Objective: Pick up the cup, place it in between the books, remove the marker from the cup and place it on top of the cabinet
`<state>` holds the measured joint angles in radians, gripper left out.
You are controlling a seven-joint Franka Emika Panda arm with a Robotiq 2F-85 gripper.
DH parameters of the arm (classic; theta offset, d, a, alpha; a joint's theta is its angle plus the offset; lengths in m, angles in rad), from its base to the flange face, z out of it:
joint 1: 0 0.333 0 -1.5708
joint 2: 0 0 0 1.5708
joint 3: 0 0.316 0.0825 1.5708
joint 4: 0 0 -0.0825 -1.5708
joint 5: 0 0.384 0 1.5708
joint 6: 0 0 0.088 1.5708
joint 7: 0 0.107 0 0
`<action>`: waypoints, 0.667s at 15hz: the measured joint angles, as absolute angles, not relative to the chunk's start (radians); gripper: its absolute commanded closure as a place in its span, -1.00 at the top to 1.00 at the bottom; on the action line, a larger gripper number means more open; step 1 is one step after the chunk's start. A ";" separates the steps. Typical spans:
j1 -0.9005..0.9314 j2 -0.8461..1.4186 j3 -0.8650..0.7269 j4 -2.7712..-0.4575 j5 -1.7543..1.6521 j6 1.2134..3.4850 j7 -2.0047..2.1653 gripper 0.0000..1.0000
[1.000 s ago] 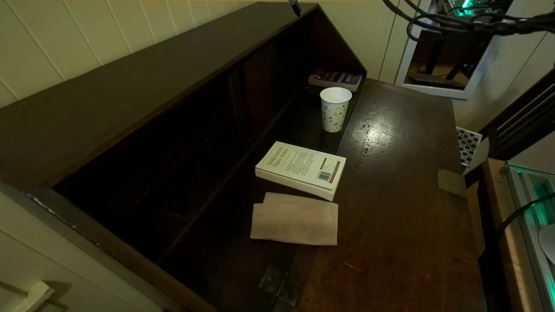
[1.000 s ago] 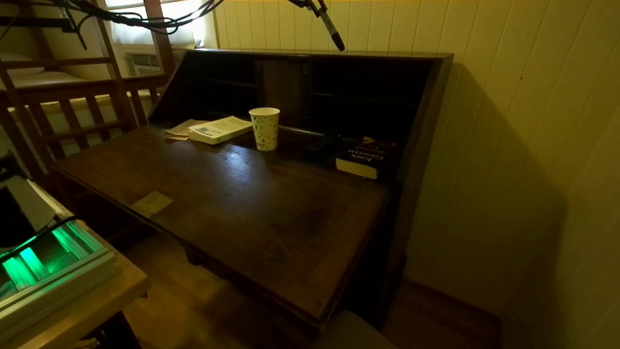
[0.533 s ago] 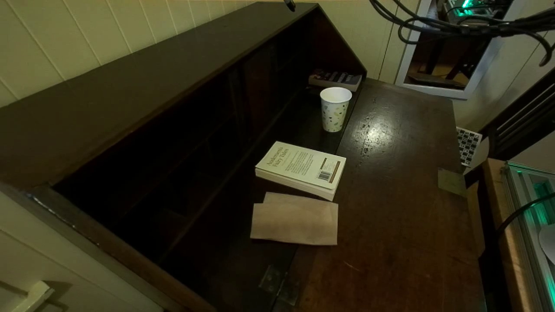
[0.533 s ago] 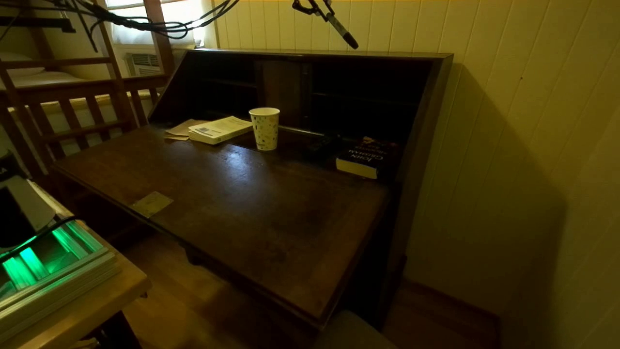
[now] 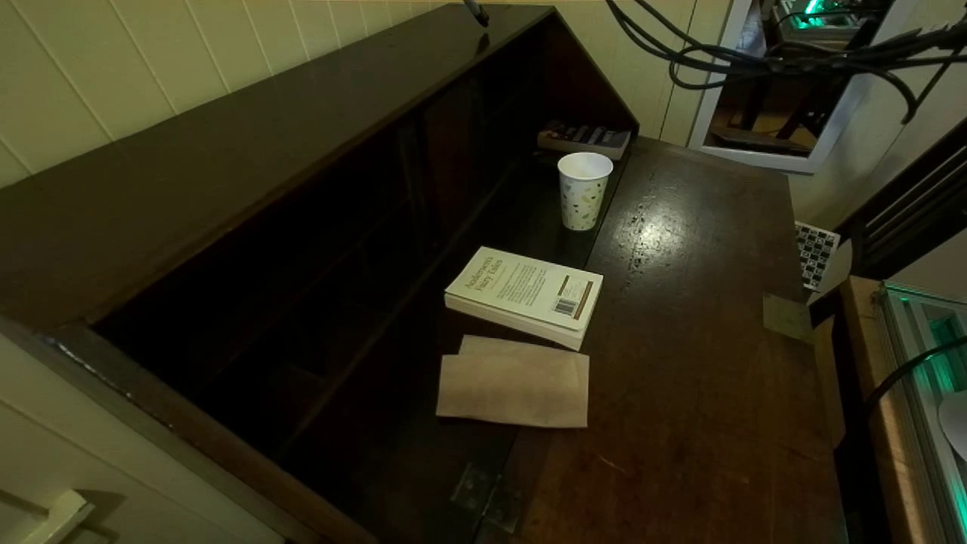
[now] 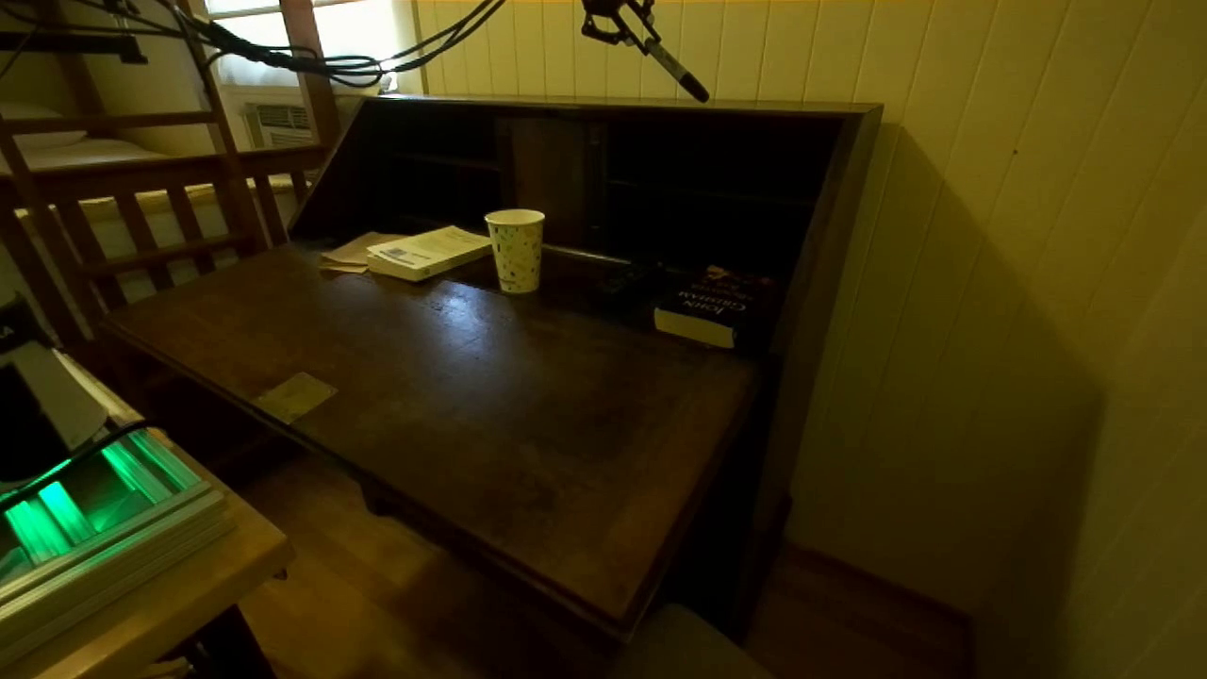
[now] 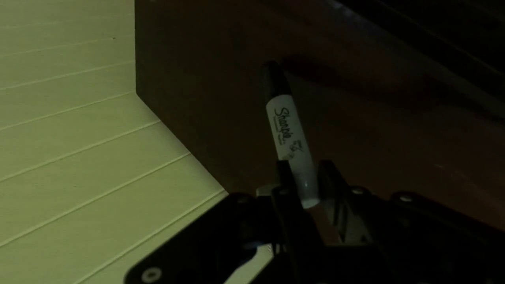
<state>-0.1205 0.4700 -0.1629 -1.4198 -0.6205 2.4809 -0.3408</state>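
Note:
My gripper [image 7: 303, 169] is shut on the lower end of the marker [image 7: 285, 122], a white-bodied pen with a dark cap. The marker slants, cap down, at the cabinet top [image 5: 340, 83]; it also shows in an exterior view [image 6: 674, 68]. Whether the cap touches the top I cannot tell. The white cup [image 5: 584, 195] stands upright between the white book [image 5: 529, 291] and the dark book [image 5: 585, 140]. The cup also shows in an exterior view [image 6: 516, 253]. The flat tan item [image 5: 521, 389] lies beside the white book. The cup's inside bottom is hidden.
A panelled wall [image 6: 943, 236] stands right behind the cabinet. Black cables [image 5: 755, 64] hang from the arm. The dark tabletop [image 5: 680, 378] extends in front of the compartments. A dark object [image 6: 630, 281] lies next to the dark book.
My gripper has carried the marker along the cabinet top, leftward in one exterior view and rightward in another. The hanging cables have shifted with it. Cup and books have not moved.

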 measured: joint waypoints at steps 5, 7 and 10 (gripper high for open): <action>-0.112 0.484 -0.163 -1.408 -0.621 2.487 -0.341 0.27; -0.109 0.484 -0.163 -1.407 -0.621 2.488 -0.341 0.56; -0.106 0.484 -0.163 -1.406 -0.621 2.488 -0.341 0.96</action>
<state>-0.1056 0.4845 -0.1628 -1.4063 -0.6206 2.4879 -0.3407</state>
